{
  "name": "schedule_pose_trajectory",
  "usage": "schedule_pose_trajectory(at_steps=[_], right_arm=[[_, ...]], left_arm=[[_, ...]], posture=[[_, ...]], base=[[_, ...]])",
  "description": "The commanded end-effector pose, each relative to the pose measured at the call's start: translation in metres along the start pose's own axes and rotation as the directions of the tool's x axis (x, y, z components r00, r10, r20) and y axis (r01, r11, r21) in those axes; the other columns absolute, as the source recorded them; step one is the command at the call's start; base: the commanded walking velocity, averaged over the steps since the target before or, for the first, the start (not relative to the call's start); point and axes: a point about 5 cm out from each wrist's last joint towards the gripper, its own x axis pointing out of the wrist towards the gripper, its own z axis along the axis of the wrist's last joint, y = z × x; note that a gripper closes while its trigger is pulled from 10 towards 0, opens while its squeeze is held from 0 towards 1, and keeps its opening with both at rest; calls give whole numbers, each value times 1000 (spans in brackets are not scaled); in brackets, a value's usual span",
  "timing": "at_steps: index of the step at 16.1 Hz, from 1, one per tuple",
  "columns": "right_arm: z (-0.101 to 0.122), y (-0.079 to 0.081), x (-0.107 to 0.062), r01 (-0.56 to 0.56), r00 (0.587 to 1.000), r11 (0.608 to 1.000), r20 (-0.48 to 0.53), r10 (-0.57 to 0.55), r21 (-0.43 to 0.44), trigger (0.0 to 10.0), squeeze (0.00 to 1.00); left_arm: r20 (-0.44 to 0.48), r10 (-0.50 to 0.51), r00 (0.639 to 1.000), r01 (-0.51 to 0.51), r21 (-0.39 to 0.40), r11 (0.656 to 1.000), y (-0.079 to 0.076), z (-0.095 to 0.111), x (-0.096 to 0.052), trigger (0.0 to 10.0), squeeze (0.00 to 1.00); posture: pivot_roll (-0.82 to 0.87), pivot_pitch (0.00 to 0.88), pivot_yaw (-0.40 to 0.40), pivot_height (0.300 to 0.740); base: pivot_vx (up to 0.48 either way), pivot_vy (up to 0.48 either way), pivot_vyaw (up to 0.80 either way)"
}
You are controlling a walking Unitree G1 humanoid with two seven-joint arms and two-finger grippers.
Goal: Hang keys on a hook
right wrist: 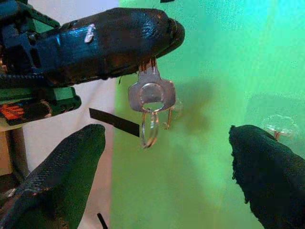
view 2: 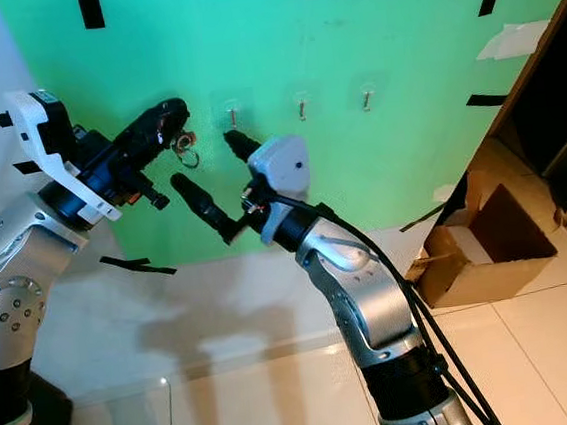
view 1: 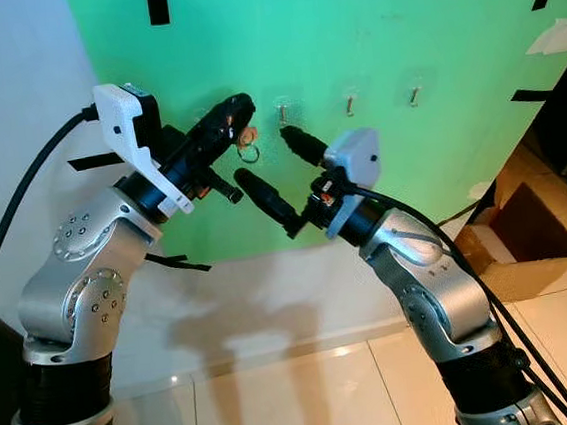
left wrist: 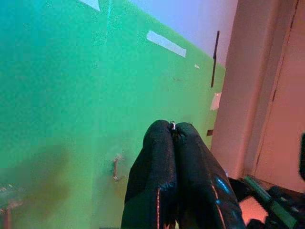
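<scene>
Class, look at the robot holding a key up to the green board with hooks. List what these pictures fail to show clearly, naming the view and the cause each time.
- Key blade: right wrist view, buried between the left gripper fingers.
- Whether the key ring touches a hook: both eye views, too small.
- Hook shape: left wrist view, blurred.
- Cardboard box contents: left eye view, hidden by the box walls.

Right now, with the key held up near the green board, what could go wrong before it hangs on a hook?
1. The left gripper pinches the key only by its blade, so it may slip out when the ring touches the hook.
2. The ring hangs loose and edge-on, so it may miss the small hook.
3. The right gripper, with fingers open just below, could knock the key.
</scene>
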Motion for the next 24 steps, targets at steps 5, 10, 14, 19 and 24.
schedule_pose_trajectory(at_steps=[5,10,14,19,24], right_arm=[[0,-1,4,-12,1000,1000,-2,12,9,0,0],[0,-2,3,10,1000,1000,17,-11,24,0,0],[1,-4,2,21,1000,1000,21,-22,22,0,0],[0,-4,2,23,1000,1000,17,-23,21,0,0],[-3,-4,1,30,1000,999,5,-30,13,1451,0]], left_arm=[[-10,-36,999,36,-6,999,-8,1,1,10000,0],[-25,-66,998,65,-21,998,-12,-2,4,10000,0],[-26,-78,997,77,-25,997,-12,-2,6,10000,0],[-14,-65,998,65,-18,998,-10,-1,8,10000,0],[-6,-55,998,55,-13,998,-7,1,9,10000,0]], posture=[[45,0,-59,740],[25,0,-42,740],[15,0,-34,740],[18,0,-36,740],[15,0,-32,740]], base=[[0,0,0],[0,0,0],[0,0,0],[0,0,0],[0,0,0]])
